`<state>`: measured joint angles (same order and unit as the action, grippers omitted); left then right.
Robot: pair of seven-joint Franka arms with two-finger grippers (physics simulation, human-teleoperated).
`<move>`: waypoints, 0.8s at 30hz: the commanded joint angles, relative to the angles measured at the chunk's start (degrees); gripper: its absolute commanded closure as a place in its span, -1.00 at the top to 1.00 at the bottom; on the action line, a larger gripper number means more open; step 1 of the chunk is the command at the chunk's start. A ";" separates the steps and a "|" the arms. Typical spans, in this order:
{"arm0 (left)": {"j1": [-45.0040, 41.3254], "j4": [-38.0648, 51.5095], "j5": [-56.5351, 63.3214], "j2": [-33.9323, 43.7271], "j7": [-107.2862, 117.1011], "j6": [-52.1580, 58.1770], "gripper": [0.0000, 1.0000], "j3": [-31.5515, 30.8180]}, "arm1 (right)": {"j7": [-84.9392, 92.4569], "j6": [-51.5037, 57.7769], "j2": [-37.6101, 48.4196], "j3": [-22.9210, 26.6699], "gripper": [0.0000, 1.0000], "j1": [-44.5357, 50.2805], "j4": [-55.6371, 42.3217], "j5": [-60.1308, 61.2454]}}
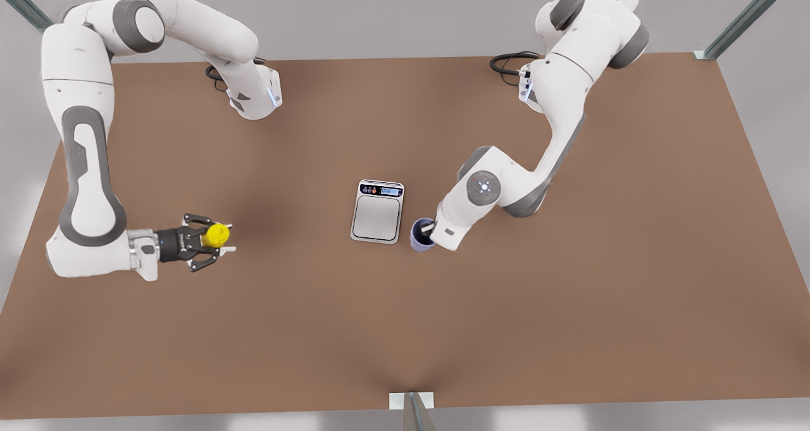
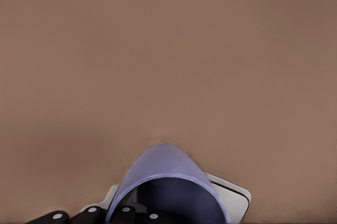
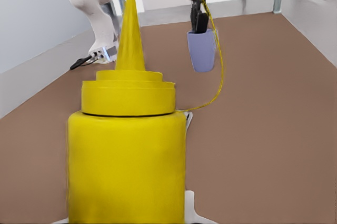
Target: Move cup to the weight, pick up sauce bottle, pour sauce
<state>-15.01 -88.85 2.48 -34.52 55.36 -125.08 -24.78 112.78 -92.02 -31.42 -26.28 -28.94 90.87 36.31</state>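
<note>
Brown tabletop (image 1: 569, 330) fills most of the front view, bordered by grey floor and metal frame struts at the corners.

Largest on it are the two white arms. One comes down the frame's left side and ends at lower left; the right wrist view rides on it, so its tool is the right gripper (image 1: 215, 241). The other reaches from the upper right toward the centre and carries the left gripper (image 1: 430, 228).

Next in size is the weight (image 1: 378, 219), lying flat at the frame's centre with its display strip toward the top of the picture. Its platform is bare, so the first step is judged unfinished.

The cup (image 1: 422, 235) sits just beside the weight's right edge in the front view, mouth up. The left gripper grips it by the rim, one finger dipped inside, the other apparently outside the wall; the right wrist view shows the cup (image 3: 202, 50) hanging clear of the table. That hold probably suits a short lift sideways onto the platform.

The sauce bottle (image 1: 217, 235) stands upright at lower left, well apart from the weight, and the right gripper's fingers bracket its body, presumably readied for the later pour. Whether they press it cannot be told.
</note>
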 commanded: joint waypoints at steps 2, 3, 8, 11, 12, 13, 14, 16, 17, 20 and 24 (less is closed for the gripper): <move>-3.25 0.00 -2.47 -0.64 0.10 -0.07 -0.57 0.08 | -1.06 -1.32 0.04 0.00 -0.16 2.12 -0.17 -0.53; -4.23 0.61 -2.39 -1.69 1.68 -0.16 -0.57 0.09 | -1.95 -2.20 0.13 -0.09 -0.16 3.01 -0.26 -0.71; -9.93 1.67 -2.48 -4.15 4.14 -0.60 -0.57 0.00 | -3.71 -2.99 0.13 -0.26 -0.16 4.94 -0.70 -0.54; -11.70 3.51 -2.48 -7.05 4.84 -0.95 -0.57 0.00 | -3.71 -2.99 0.13 -0.26 -0.18 5.03 -1.31 -0.45; -12.06 4.13 -2.48 -7.76 4.84 -0.95 -0.57 0.00 | -3.71 -2.90 0.13 -0.26 -0.18 5.03 -1.31 -0.36; -12.06 4.57 -2.48 -8.28 4.84 -1.48 -0.57 0.00 | -3.71 -2.90 0.04 -0.26 -0.19 5.03 -1.31 -0.27; -12.06 4.57 -2.48 -8.81 4.76 -2.88 -0.57 0.00 | -3.71 -2.90 0.04 -0.26 -0.19 5.03 -1.40 -0.27; -12.06 4.57 -2.48 -9.16 4.67 -3.24 -0.25 0.00 | -3.62 -2.90 0.04 -0.26 -0.19 5.03 -1.40 -0.27; -12.06 4.57 -2.39 -9.16 4.67 -3.33 0.85 0.09 | -3.71 -2.81 0.04 -0.26 -0.19 5.21 -1.49 -0.27; -12.06 4.57 -2.39 -9.16 4.67 -3.41 1.00 0.09 | -3.71 -2.55 -0.05 -0.35 -0.18 5.21 -1.75 -0.19; -12.06 4.57 -2.39 -9.16 4.58 -3.41 1.00 0.00 | -3.36 -2.29 -0.13 -0.26 -0.18 5.30 -2.28 -0.36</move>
<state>-27.07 -84.29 0.06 -43.69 59.94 -128.50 -24.70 109.37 -95.66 -31.53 -26.57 -22.54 88.59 36.32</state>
